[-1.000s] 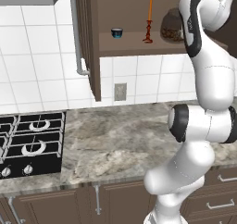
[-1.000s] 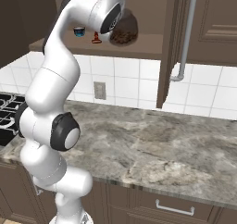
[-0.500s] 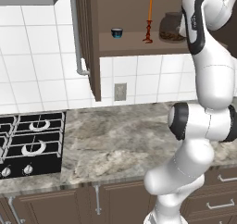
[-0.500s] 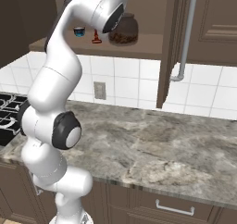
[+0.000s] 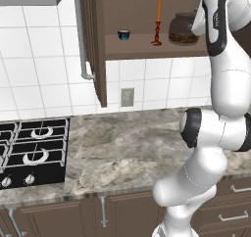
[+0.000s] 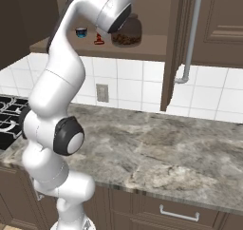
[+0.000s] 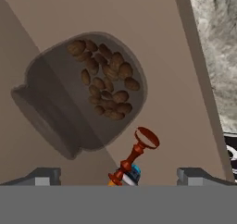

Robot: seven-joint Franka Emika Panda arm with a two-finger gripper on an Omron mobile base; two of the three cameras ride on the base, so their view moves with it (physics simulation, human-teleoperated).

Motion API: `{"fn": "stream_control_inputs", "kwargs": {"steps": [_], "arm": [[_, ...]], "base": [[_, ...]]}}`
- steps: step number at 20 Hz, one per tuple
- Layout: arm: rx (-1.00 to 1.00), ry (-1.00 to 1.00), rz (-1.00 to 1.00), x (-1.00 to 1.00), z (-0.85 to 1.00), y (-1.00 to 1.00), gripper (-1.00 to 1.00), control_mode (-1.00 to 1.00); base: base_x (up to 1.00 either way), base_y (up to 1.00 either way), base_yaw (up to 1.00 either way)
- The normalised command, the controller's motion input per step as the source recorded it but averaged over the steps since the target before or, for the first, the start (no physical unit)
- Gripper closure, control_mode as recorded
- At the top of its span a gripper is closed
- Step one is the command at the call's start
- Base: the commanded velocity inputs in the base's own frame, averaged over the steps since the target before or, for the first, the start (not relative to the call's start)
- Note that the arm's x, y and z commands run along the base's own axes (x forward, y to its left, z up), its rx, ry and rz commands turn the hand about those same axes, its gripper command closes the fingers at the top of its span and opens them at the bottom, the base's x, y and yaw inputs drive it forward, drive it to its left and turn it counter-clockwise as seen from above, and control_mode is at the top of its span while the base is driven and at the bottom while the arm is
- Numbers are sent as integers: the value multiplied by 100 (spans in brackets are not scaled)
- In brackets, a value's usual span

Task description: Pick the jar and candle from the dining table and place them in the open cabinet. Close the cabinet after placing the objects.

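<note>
The jar is already parked on the shelf of the open cabinet, with the candle stood upright just to its left and a small blue cup further along the same shelf. From the hand view the jar is seen as a squat glass body with brown lumpy bits inside and a narrower neck, so it's probably a bit heavy for its size, slick and breakable; if it ever had to be lifted again, it would best be taken around the neck or across the belly with a gentle squeeze. The candle looks light and thin, easily tipped or snapped, so it would be better gripped low, by its dark red base. The gripper is held just off the jar with the jaws spread about as wide as they go, and nothing is held between them. Both things seem to be placed, so what's left is judged to be the doors. The cabinet is dark brown wood with long silver bar handles, one door swung open on the left and another open on the right. Below, white wall tiles are seen, then the veined grey marble tabletop with a black gas hob set in on its left, and brown drawer fronts underneath.
</note>
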Motion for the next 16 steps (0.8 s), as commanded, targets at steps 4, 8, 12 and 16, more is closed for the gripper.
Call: {"fn": "stream_control_inputs", "kwargs": {"steps": [4, 8, 12, 16], "arm": [[14, 0, 0, -39, 0, 5, -100, -100], [15, 0, 0, -37, 0, 10, -100, -100], [7, 5, 0, -38, -3, 18, -100, -100], [0, 1, 0, -44, -17, 20, -100, -100]], "base": [[0, 0, 0], [0, 0, 0], [0, 0, 0], [0, 0, 0]]}}
